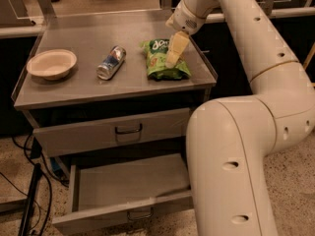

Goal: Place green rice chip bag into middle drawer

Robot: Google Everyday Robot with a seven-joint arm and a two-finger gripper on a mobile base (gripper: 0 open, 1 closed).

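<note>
Camera view:

1. You are looking down at a grey steel cabinet with the arm [256,58] reaching in from the right.
2. The gripper [172,63] is hanging over the right part of the tabletop [93,38], pointing down and tilting slightly to the left.
3. Its pale tip is overlapping the upper right part of the green rice chip bag [157,65]. You cannot tell whether it is touching the bag or hovering just above it.
4. You cannot tell how far the jaws are standing open, and nothing is showing in their hold.
5. The bag is lying flat on the tabletop, near the right front corner.
6. A silver-blue can [111,63] is lying on its side to the left of the bag, apart from it.
7. A pale bowl [51,64] is sitting near the left edge.
8. The upper drawer [83,134] is sitting shut.
9. The middle drawer [128,186] is standing pulled out below it, showing a bare grey floor.
</note>
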